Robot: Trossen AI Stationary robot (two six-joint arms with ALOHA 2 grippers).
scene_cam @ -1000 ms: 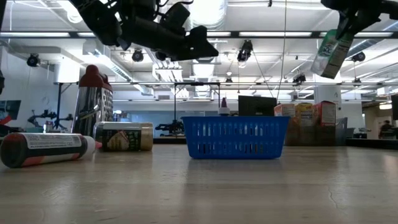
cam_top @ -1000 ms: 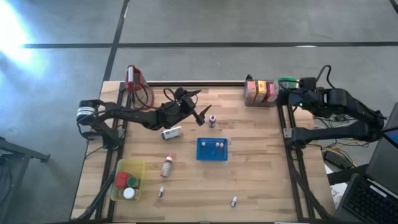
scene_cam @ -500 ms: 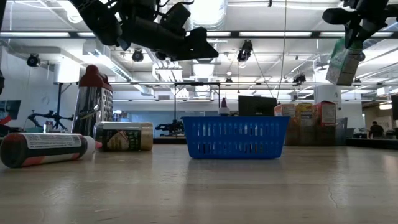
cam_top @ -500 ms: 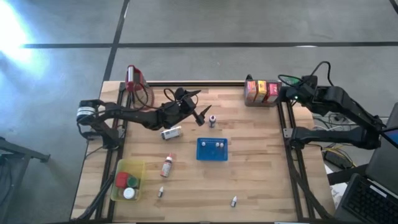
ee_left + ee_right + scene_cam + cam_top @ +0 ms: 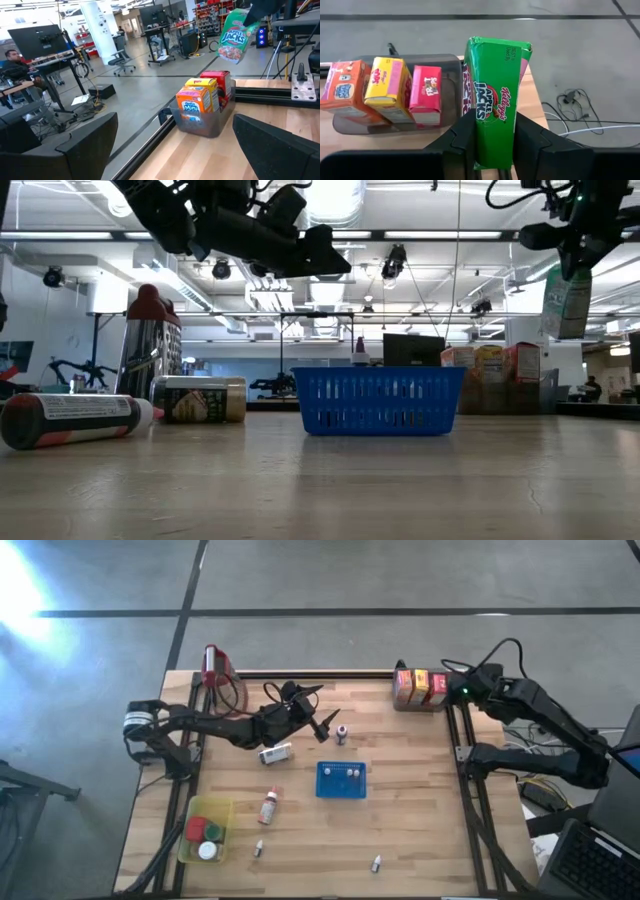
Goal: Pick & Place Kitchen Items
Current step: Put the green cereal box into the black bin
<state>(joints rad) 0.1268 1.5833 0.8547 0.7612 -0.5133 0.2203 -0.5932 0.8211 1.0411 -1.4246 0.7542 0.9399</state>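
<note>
Lowering the green carton (image 5: 495,100) into the free slot of the grey bin (image 5: 447,67) calls for keeping it upright, lined up beside the pink carton (image 5: 426,94), and letting go only once seated.

High view: right gripper (image 5: 463,690) at the far right corner, just beside the bin; left gripper (image 5: 318,710) over mid-table, fingers spread wide and empty, blue tray (image 5: 341,780) nearer.

Low view: green carton hanging upright at the far right, above the boxed row.

Left wrist view: carton tilted in the air above the bin; "Apple Jacks" readable, "Mini" on the orange carton (image 5: 192,107).

Right wrist view: fingers closed on the carton's lower sides; "Kellogg's Apple Jacks" and a "Best if used by" stamp legible.
</note>
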